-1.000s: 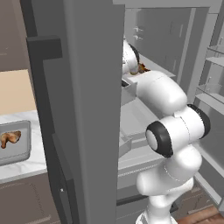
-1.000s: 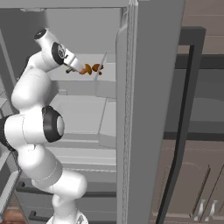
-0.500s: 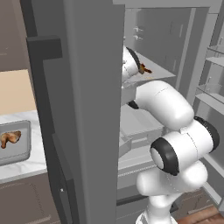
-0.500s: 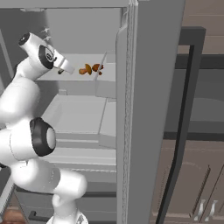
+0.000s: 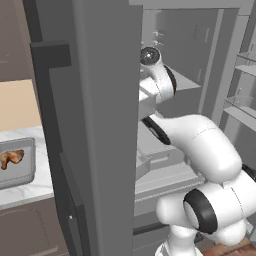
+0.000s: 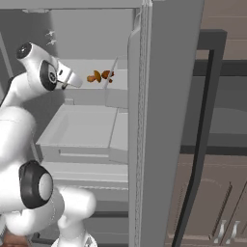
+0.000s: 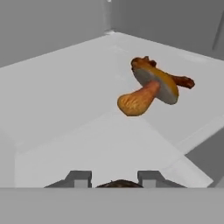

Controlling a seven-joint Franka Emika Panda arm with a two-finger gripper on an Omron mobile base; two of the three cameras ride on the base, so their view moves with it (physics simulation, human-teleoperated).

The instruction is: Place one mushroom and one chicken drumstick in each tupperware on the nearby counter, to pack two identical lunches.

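My gripper [image 7: 114,177] is shut on a mushroom, of which just a dark brown curved edge shows between the fingertips [image 7: 79,176]. It hovers in front of a white fridge shelf [image 7: 65,96]. On that shelf lies a second mushroom [image 7: 148,89] with an orange stem, tipped on its side. A reddish-brown chicken drumstick [image 7: 181,81] lies right behind it. From the right base view the gripper [image 6: 72,80] is a short way left of these shelf pieces [image 6: 99,75]. A grey tupperware [image 5: 27,177] on the marble counter [image 5: 25,194] holds another chicken drumstick [image 5: 11,158].
The open grey fridge door [image 5: 95,130] stands between the arm and the counter on the left. Another door edge [image 6: 149,120] rises on the right. A pale drawer [image 6: 79,130] juts out below the shelf.
The hand has drawn back from the shelf, away from the pieces lying there, and the arm has folded up closer to the base. The jaws have stayed as they were.
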